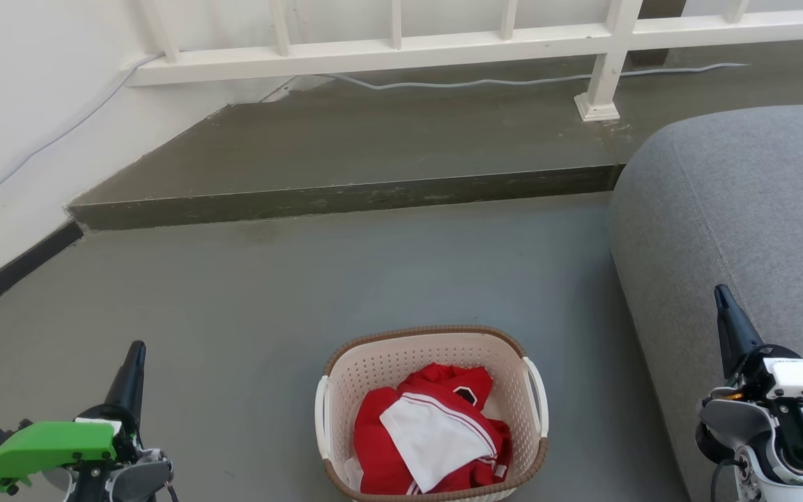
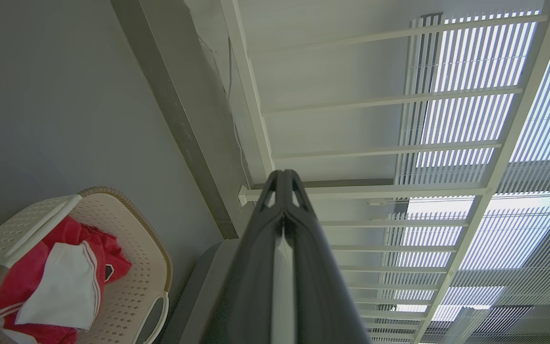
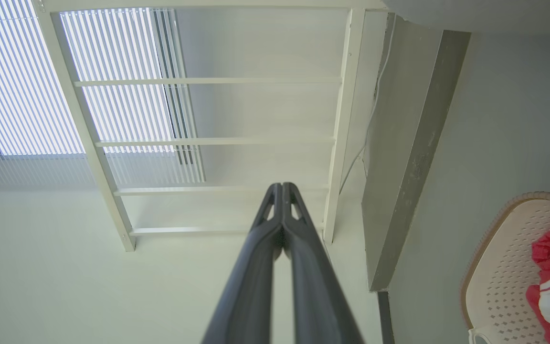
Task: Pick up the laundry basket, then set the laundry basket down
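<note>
1. Nearest to me, at the lower left, my left claw (image 1: 135,362) points up. Its two dark fingers are pressed together, clenched on nothing.
2. At the lower right my right claw (image 1: 724,303) also points up, and I see it against the grey sofa (image 1: 743,209). Its fingers meet tip to tip and grip nothing.
3. Between the two claws and well apart from both, the basket (image 1: 387,362) stands upright on the grey floor (image 1: 269,293). It is close to me, with the sofa to its right, and I see a strip of floor between them.
4. A brown rim (image 1: 429,330) runs round the basket's top. One white handle (image 1: 320,418) sits on its left side and another on its right, and neither claw touches them.
5. Crumpled red and white clothing (image 1: 436,425) lies inside the basket, heaped towards the near end.
6. Farther off, a low step (image 1: 346,196) crosses the floor from left to right.
7. On the step's far edge stands a white railing (image 1: 401,47), and a pale cable (image 1: 485,82) trails along its foot.
8. At the left a white wall (image 1: 25,104) comes down to a dark skirting where it meets the floor.
</note>
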You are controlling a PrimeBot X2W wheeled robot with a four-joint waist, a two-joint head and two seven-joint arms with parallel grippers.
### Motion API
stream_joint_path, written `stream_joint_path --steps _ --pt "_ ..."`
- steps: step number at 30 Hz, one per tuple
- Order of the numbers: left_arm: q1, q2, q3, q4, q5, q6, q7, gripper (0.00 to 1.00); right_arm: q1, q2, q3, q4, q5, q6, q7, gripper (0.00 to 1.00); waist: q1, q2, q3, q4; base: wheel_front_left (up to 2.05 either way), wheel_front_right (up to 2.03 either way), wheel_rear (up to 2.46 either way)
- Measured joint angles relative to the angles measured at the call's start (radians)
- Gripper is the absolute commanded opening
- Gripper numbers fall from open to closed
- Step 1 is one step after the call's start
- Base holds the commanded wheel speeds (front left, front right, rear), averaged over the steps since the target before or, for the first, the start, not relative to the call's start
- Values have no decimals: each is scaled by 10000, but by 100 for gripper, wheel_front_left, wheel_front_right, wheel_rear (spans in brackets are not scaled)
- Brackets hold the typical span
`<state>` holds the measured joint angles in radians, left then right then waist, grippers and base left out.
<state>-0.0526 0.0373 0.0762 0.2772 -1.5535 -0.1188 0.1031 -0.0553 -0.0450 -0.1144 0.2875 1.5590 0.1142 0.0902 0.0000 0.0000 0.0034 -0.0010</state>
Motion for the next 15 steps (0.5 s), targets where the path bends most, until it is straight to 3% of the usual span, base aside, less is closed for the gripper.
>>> stream_joint_path --steps 15 --pt "-116 -2 119 8 -453 -13 107 0 -28 46 -136 -17 441 4 119 0 0 0 -7 10 0 0 0"
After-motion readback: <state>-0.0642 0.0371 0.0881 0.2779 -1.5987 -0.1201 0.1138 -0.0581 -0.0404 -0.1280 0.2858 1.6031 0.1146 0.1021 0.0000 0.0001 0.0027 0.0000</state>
